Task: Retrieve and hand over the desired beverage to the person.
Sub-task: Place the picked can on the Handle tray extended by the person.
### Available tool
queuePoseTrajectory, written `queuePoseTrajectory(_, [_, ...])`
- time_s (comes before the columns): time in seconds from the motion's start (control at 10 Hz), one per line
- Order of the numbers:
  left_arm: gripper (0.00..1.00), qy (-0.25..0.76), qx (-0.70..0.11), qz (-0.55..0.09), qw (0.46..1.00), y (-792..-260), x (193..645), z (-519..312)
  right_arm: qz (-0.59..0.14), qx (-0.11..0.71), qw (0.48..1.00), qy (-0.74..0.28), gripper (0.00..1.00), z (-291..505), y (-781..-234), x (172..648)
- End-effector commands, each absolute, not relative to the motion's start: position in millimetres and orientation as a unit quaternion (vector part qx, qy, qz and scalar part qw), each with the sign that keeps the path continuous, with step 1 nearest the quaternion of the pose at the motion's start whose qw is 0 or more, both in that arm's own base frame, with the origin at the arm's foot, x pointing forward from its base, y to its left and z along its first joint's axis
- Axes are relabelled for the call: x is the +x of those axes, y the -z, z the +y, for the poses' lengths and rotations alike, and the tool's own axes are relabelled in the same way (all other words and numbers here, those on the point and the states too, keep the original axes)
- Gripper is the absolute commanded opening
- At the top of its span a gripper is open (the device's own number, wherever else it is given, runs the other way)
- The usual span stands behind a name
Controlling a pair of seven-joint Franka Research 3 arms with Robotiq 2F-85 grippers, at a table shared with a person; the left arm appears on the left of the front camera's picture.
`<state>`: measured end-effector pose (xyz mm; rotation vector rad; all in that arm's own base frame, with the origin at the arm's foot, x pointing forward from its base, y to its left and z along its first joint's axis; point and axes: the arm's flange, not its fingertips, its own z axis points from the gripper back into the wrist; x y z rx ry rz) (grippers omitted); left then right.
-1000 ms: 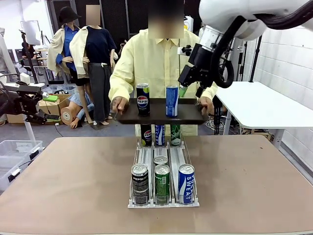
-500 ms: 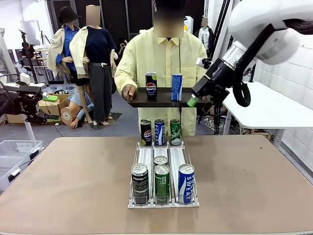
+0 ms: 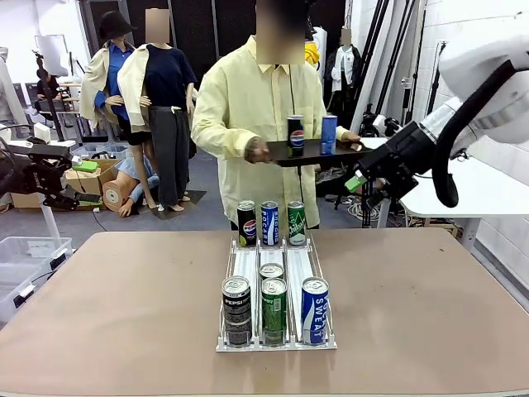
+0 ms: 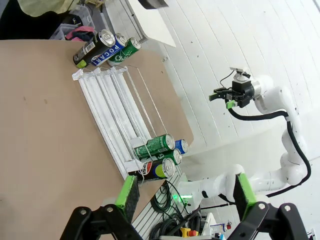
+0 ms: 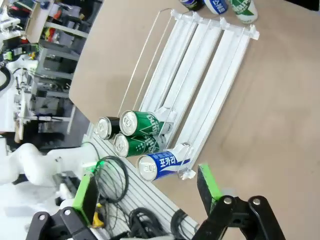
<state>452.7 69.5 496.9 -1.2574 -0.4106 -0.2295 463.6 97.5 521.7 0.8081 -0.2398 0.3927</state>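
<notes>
Both grippers wide, empty: right gripper (image 3: 361,184) raised off the brown table's (image 3: 430,306) right edge. Cans wait gravity-fed in clear three-lane rack (image 3: 277,273) mid-table; the person (image 3: 256,107) balances dark tray (image 3: 318,153) beyond far edge.

My front camera sits low at the table's (image 3: 99,314) near edge, facing twelve o'clock across the can rack (image 3: 276,294) toward the person (image 3: 256,124); both wrist cameras look down from well above, rolled sideways. All three share the rack (image 4: 120,120) (image 5: 200,75); the left wrist view also catches the right gripper (image 4: 223,96) at two o'clock.
</notes>
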Motion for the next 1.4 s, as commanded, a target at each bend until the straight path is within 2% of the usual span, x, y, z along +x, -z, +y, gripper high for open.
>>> queuePoseTrajectory(0.0, [1.00, 0.105, -0.583, -0.194, 0.782, -498.3, 452.6, 70.0, -0.125, 0.441, 0.871, -0.174, 1.00, 86.2, -497.9, 457.9])
queuePoseTrajectory(0.8, [1.00, 0.105, -0.583, -0.194, 0.782, -498.3, 452.6, 70.0, -0.129, 0.581, 0.795, -0.115, 1.00, 23.5, -418.5, 465.1])
queuePoseTrajectory(1.3, [1.00, 0.105, -0.583, -0.194, 0.782, -498.3, 452.6, 70.0, -0.160, 0.593, 0.783, -0.098, 1.00, -4.9, -445.9, 461.9])
